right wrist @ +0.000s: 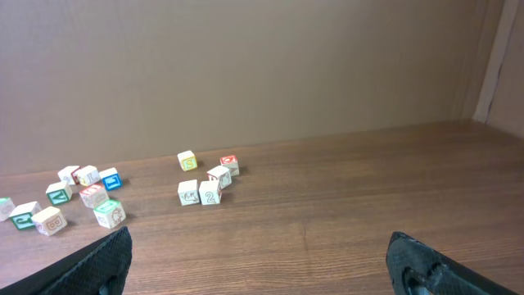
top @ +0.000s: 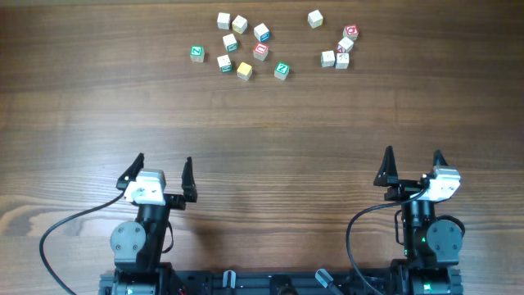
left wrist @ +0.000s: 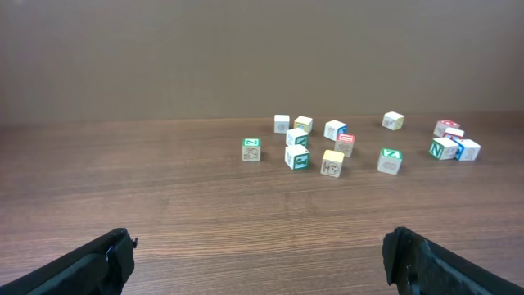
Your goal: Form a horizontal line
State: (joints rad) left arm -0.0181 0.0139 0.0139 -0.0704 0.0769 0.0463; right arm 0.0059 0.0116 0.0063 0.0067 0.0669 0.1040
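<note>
Several small wooden letter cubes lie scattered at the far side of the table. A left group holds cubes with green, red, blue and yellow trim. A right group has two pale cubes side by side, a red-marked cube and a lone cube. No straight row of three touching cubes shows. My left gripper is open and empty near the front edge. My right gripper is open and empty too. Both are far from the cubes.
The wooden table runs bare between the grippers and the cubes. A brown wall stands behind the table. In the right wrist view the pale pair lies ahead and left of centre, and a side wall stands at right.
</note>
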